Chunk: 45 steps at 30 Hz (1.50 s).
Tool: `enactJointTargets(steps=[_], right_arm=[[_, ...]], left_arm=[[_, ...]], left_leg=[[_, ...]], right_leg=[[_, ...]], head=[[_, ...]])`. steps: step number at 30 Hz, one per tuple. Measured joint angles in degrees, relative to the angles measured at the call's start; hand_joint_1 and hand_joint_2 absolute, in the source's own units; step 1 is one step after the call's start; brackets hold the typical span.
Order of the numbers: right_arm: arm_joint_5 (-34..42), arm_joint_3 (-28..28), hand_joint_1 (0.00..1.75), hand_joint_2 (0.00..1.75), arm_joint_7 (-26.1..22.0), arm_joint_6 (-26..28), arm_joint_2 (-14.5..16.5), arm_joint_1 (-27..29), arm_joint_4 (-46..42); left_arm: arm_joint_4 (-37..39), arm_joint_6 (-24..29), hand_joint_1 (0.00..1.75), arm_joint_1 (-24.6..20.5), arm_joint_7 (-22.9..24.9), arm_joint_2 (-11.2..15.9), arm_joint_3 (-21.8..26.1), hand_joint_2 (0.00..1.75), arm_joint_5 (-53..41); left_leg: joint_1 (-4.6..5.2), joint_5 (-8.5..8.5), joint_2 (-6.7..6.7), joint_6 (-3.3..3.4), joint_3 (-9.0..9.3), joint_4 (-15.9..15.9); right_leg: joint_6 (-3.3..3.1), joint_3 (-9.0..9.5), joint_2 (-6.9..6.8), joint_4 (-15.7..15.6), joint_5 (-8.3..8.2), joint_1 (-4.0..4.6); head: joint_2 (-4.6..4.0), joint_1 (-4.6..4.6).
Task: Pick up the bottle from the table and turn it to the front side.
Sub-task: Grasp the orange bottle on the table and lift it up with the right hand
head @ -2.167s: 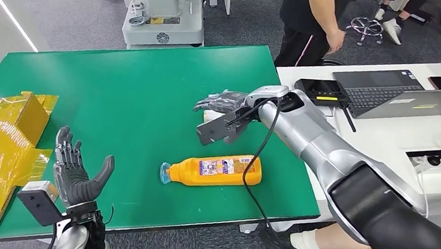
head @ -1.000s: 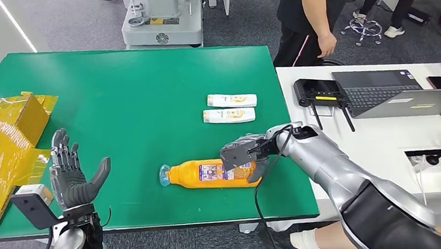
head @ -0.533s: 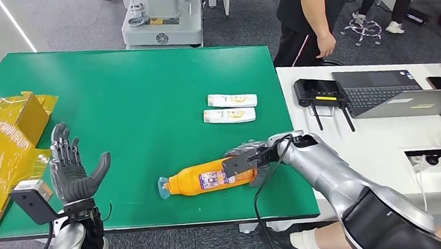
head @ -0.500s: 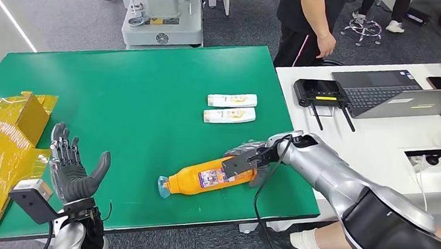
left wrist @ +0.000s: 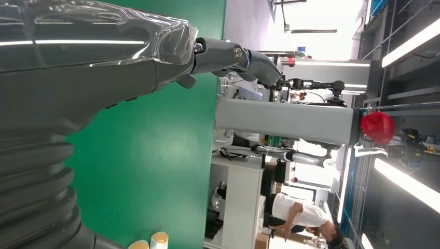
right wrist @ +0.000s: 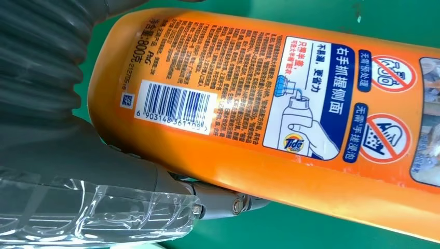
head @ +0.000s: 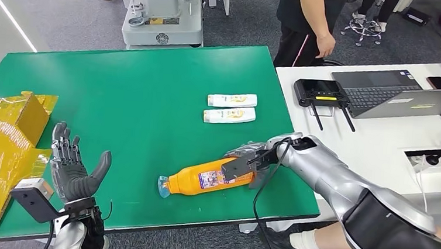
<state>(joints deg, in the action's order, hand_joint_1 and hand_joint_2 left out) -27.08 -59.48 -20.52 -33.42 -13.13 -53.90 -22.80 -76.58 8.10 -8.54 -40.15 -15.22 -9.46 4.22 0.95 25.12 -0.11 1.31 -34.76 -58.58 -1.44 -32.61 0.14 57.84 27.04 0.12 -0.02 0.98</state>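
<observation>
My right hand [head: 245, 155] grips the bottle's [head: 211, 175] base end, cap low near the table [head: 138, 95]; held off-centre, it may slip when turned. Left hand [head: 74, 170] released.

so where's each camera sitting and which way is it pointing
Head view: high on the body, looking forward and down at the green table; both arms show, right robot hand on the orange bottle, left robot hand open, fingers up.
Left wrist view: behind the left robot hand, looking across the table into the room.
Right wrist view: behind the right robot hand, close on the bottle's back label.
Shared: head and right wrist views both show the bottle.
</observation>
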Motion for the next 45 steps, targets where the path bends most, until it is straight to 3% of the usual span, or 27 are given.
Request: enactJointTargets(steps=[5,9,12,29,33,45], right_arm=[[-1.23,-0.58,0.00,1.75,0.17,3.78,-0.39,0.13,-0.67],[-6.68,-2.63,0.00,1.75,1.74,19.11,-0.57,0.27,-2.66],[-8.24,-4.20,0.00,1.75,2.38,24.29,-0.57,0.73,-3.69],[-7.20,-6.70,0.01,1.75,0.92,26.54,-0.63,2.87,-5.15],[-6.67,-6.64,1.75,1.75,0.22,25.19,-0.92,2.90,-5.45],[-4.81,-6.21,1.75,1.75,-2.54,25.46,-2.45,3.47,-7.87]], left_arm=[[0.16,-0.10,0.00,0.00,0.00,0.01,0.00,1.75,-0.01],[0.17,-0.11,0.00,0.03,0.02,0.01,0.00,1.75,-0.11],[0.17,-0.37,0.00,0.09,0.00,0.01,0.00,1.75,-0.19],[0.17,-0.74,0.00,0.10,0.00,-0.02,0.00,1.75,-0.26],[0.17,-0.73,0.00,0.10,-0.01,-0.02,0.00,1.75,-0.24],[0.17,-0.08,0.00,0.14,0.00,-0.02,0.00,1.75,-0.09]], left_leg=[[0.00,0.00,0.00,0.00,-0.02,0.00],[0.00,0.00,0.00,0.00,-0.02,0.00],[0.00,0.00,-0.01,0.00,-0.02,0.00],[0.00,0.00,-0.02,0.00,-0.03,-0.01],[0.00,0.00,-0.02,0.00,-0.03,-0.02],[0.00,0.00,-0.03,0.00,-0.04,-0.02]], right_leg=[[0.00,0.00,0.00,0.00,0.00,0.00],[0.00,0.00,0.00,0.00,0.00,0.00],[0.00,0.00,-0.01,0.00,0.00,0.00],[0.01,0.00,-0.02,0.00,0.00,0.00],[0.01,0.00,-0.02,0.00,0.00,0.00],[0.01,0.00,-0.03,0.00,0.00,0.00]], head=[[0.00,0.00],[0.00,0.00],[0.00,0.00],[0.00,0.00],[0.00,0.00],[0.00,0.00]])
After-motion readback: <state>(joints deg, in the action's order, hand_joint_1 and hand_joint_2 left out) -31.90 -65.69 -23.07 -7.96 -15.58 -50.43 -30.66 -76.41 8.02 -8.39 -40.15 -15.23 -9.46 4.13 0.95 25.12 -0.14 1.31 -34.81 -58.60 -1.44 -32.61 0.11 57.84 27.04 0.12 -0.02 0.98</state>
